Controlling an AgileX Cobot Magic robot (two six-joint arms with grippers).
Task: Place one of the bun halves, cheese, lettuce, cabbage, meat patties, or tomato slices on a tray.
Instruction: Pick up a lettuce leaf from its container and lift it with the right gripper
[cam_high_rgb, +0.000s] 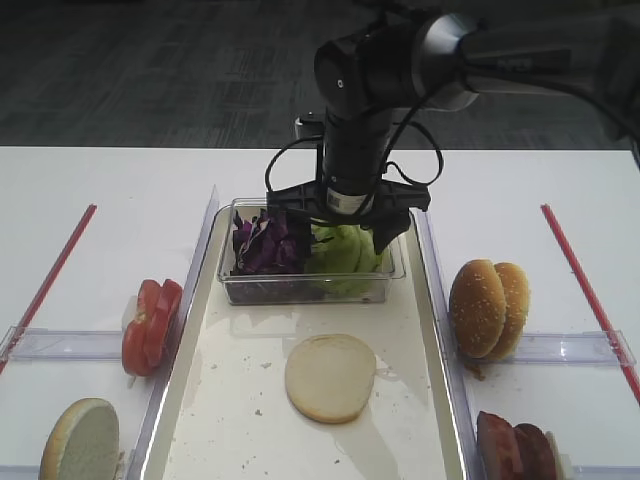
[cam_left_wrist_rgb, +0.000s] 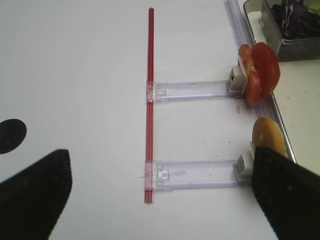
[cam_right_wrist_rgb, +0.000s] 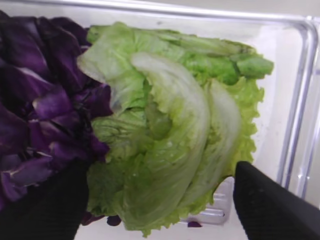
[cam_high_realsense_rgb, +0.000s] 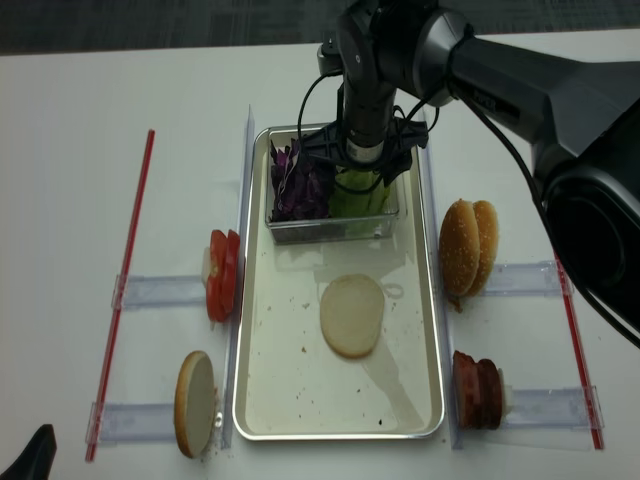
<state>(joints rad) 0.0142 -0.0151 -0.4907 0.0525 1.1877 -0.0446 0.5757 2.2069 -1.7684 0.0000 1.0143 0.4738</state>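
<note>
Straddling the lettuce (cam_right_wrist_rgb: 165, 145), my right gripper (cam_right_wrist_rgb: 160, 200) hangs with its jaws spread wide, gripping nothing. To my left finger's side the purple cabbage (cam_right_wrist_rgb: 40, 100) crowds close. Beneath me the leaf's long rib runs fore and aft between the jaws. At right, the clear box (cam_right_wrist_rgb: 295, 100) wall leaves little slack. Lifting straight up looks safest; the tray (cam_high_rgb: 240, 400) has bare room beside the bun half (cam_high_rgb: 330, 377).

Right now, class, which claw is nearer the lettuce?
Right. The right claw straddles the lettuce in the clear box, jaws open. The left claw hovers over bare table beyond the tomato slices.
</note>
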